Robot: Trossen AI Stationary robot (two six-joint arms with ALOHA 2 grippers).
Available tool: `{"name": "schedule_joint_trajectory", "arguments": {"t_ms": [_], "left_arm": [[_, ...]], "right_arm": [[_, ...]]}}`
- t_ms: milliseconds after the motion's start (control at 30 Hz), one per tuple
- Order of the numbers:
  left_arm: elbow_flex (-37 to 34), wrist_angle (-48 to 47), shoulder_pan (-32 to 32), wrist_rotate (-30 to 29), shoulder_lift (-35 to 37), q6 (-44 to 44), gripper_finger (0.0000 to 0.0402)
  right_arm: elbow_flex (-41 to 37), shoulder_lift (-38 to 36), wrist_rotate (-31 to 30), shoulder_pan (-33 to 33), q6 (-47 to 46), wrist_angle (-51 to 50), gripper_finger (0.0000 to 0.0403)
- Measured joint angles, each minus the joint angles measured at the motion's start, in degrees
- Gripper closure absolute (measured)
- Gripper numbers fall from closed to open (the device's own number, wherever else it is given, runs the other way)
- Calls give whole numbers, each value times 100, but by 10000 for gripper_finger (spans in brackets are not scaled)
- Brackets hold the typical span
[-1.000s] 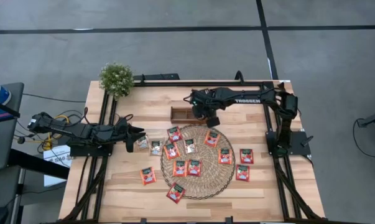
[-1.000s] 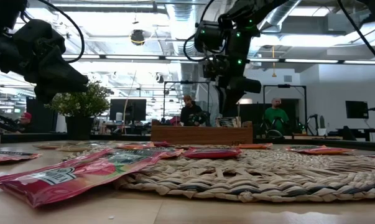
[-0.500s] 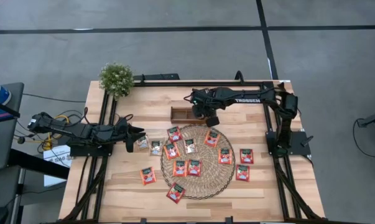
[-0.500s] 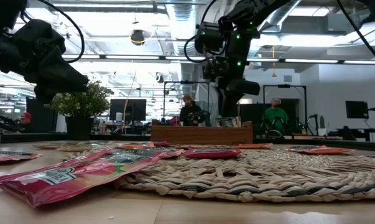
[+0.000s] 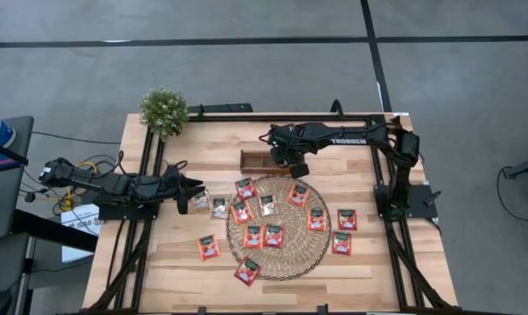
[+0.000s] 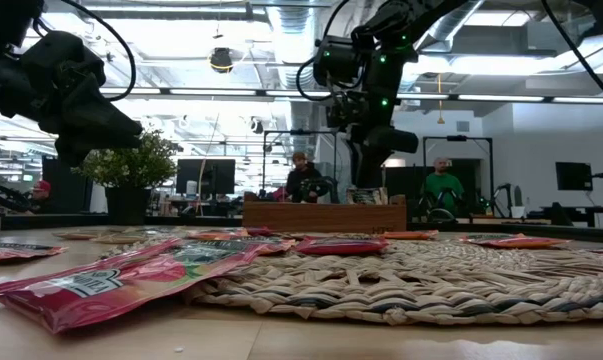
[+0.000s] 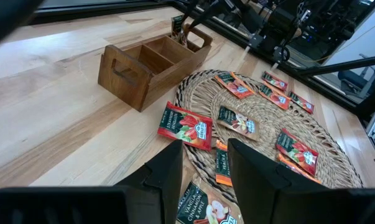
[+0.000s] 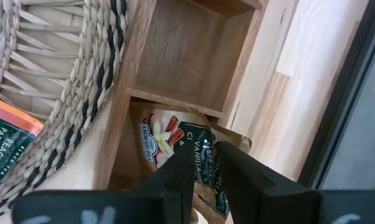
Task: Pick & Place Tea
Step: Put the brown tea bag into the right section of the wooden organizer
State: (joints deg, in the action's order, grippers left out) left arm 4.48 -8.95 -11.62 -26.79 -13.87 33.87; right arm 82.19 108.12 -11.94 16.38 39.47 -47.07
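right gripper (image 8: 203,171) part open at vanilla sachet (image 8: 175,140) inside wooden tray (image 8: 175,68); left gripper (image 7: 203,168) released.

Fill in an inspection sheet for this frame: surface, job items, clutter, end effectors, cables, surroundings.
Surface: wooden table, round woven mat in the middle.
Job's things: tea sachets spread over the mat and the table; wooden tray behind the mat.
Clutter: potted plant at a back corner.
End effectors: right end effector over the tray, part open at a pale sachet in a compartment; left end effector open, raised, left of the mat.
Cables: bundle off the left edge.
Surroundings: two people behind.
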Motion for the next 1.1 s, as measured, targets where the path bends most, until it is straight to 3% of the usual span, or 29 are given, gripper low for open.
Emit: {"name": "schedule_joint_trajectory", "arguments": {"t_ms": [667,1100], "left_arm": [[-1,4,2,2,0,4,282],[-1,3,0,1,0,7,282]], "right_arm": [[25,544,-323,-165,-108,-178,386],[665,533,-490,-39,-155,-517,402]]}}
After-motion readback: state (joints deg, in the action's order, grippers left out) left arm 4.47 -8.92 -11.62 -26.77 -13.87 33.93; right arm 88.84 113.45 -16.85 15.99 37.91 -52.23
